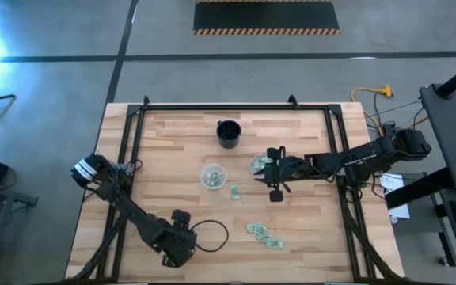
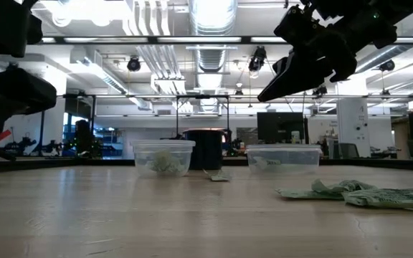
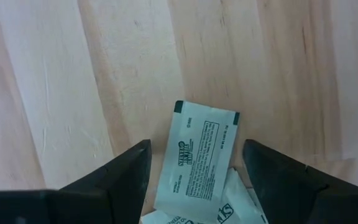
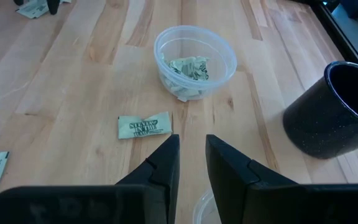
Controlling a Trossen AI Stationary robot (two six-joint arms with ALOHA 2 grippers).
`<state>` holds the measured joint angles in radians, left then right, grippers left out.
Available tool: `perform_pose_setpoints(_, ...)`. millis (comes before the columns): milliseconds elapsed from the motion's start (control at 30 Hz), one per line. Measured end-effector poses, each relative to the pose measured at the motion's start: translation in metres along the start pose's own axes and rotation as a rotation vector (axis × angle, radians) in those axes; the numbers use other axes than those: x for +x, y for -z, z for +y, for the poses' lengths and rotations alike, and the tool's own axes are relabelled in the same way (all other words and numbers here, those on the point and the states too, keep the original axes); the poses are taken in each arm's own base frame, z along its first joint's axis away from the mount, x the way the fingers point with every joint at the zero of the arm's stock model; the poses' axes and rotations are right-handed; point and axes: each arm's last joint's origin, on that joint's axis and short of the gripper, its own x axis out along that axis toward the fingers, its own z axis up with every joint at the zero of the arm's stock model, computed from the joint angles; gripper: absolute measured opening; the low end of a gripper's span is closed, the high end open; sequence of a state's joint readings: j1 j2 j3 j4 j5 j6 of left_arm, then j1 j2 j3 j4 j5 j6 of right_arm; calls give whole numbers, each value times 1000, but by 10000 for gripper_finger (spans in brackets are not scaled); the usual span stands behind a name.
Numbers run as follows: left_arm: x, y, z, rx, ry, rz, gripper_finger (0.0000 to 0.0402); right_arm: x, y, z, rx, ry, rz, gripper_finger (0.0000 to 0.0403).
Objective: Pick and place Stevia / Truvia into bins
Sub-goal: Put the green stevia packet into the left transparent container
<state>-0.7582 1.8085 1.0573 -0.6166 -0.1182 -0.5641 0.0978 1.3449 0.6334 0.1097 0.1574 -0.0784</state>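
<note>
Right gripper hovers beside right cup, jaws nearly together, holding nothing visible. Left gripper, jaws apart, sits over packets. Loose packet between cups. Risk: stacked packets, double pick.

Black round cup upright on the light wooden desk, toward its far edge, near centre. Black metal frame runs along the desk's edges. Grey floor around it; black mat with striped border beyond the far side. Yellow cable lies off the far right corner.
</note>
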Motion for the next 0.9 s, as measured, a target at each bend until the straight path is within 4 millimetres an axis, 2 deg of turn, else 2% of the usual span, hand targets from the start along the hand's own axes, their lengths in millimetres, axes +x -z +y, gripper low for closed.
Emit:
perform_pose_setpoints(400, 5, 5, 2, -8, 25, 3, 237, 0, 0, 0, 0, 0, 0, 68)
perform_pose_setpoints(700, 6, 5, 1, -4, 36, 12, 167, 0, 0, 0, 0, 0, -1, 68)
perform_pose_setpoints(900, 6, 5, 1, -4, 39, 10, 146, 0, 0, 0, 0, 0, -1, 68)
